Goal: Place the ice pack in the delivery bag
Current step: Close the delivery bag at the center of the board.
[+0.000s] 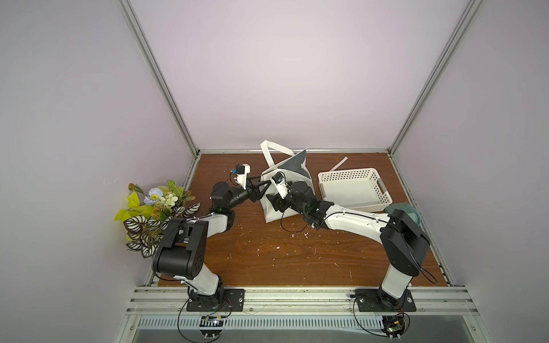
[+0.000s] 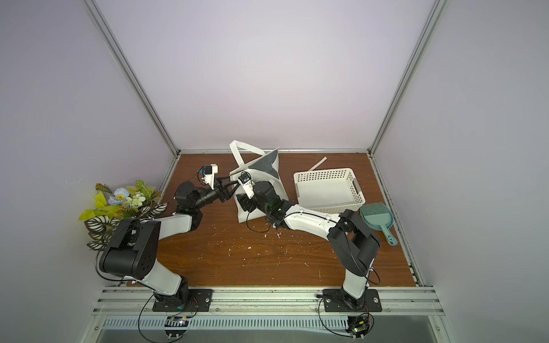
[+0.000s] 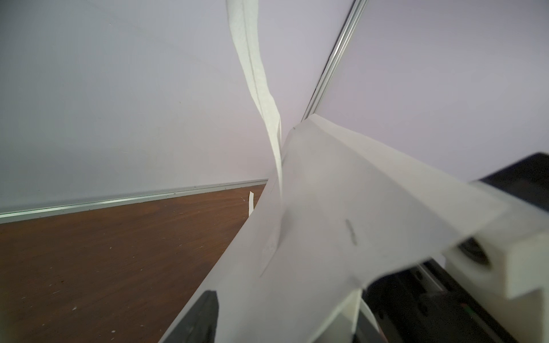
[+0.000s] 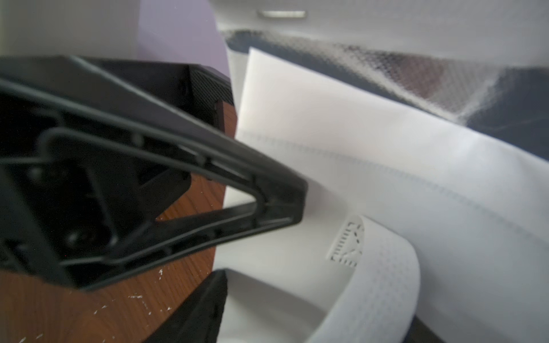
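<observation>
Seemingly at the bag-readying step, not yet the drop. Wide brown worktop (image 1: 297,255), speckled with white crumbs. Toward its back, bag (image 1: 269,215), leaning, mouth gaping, silver lining (image 4: 401,77) on show in the right wrist view. Just beside it, white basket (image 1: 344,175), floor plain white in both top views. Both arms reaching in to the bag. Strap loop (image 4: 383,285) lying in the gap of the right fingers (image 4: 205,311): spread wide, pinching nothing that shows. At the bag's rim, left fingers (image 4: 276,193), one tip against the cloth; cannot tell whether nipping it or merely close. No sign of the ice pack anywhere; perhaps flat on the basket floor, perhaps down inside the bag, cannot say. Next move, as judged: pinch the rim firmly with the left, hold the mouth wide, keep the leaning bag from toppling, then find the ice pack and lower it in past the strap loop without snagging.
</observation>
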Action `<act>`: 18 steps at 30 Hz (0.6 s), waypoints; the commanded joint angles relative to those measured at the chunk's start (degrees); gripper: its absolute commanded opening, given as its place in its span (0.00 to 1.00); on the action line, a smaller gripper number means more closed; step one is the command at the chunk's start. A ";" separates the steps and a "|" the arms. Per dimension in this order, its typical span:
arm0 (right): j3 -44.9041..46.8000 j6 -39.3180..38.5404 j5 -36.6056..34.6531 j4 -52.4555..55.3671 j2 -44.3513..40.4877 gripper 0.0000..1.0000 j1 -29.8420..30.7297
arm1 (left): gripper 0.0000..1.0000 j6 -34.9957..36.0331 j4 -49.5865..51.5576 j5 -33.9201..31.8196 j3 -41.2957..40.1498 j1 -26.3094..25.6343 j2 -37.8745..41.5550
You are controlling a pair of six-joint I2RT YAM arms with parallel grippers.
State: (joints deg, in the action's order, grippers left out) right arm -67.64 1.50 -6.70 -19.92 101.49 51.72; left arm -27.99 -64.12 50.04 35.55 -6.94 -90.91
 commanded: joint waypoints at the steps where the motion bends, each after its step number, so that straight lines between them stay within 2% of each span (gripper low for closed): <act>1: 0.02 0.13 0.51 -3.09 0.04 0.75 -0.22 | 0.57 1.84 3.29 -0.01 0.93 -0.89 -0.69; 3: 0.09 -0.07 0.42 -3.05 0.06 0.76 -0.22 | 0.65 1.63 3.39 0.49 0.54 -0.92 -0.76; 4: 0.14 -0.13 0.39 -3.02 0.11 0.76 -0.22 | 0.65 1.89 3.47 0.62 0.31 -0.96 -0.75; 6: 0.14 -0.27 0.42 -2.93 0.15 0.76 -0.22 | 0.61 3.24 4.80 -0.91 -0.38 -1.06 -0.02; 9: 0.28 -0.32 0.72 -2.84 0.11 0.76 -0.22 | 0.61 5.55 9.91 -0.97 1.37 -1.33 -0.28; 11: 0.53 -0.18 1.05 -2.71 0.02 0.77 -0.19 | 0.53 7.05 11.92 -1.64 1.95 -1.74 -0.36; 13: 0.94 0.07 1.13 -2.49 -0.17 0.77 -0.13 | 0.51 8.10 14.10 -2.75 2.50 -2.15 -0.30; 16: 2.65 0.44 1.01 -2.56 -1.12 0.78 -0.18 | 0.51 8.69 14.75 -2.82 2.93 -2.38 -0.68; 18: 4.17 0.70 0.53 -2.42 -2.16 0.78 -0.13 | 0.45 8.78 14.74 -2.50 3.18 -2.46 -0.97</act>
State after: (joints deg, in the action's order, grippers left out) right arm -65.06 1.54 -6.50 -20.95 101.45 51.66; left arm -20.91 -53.30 47.22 37.95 -8.14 -90.94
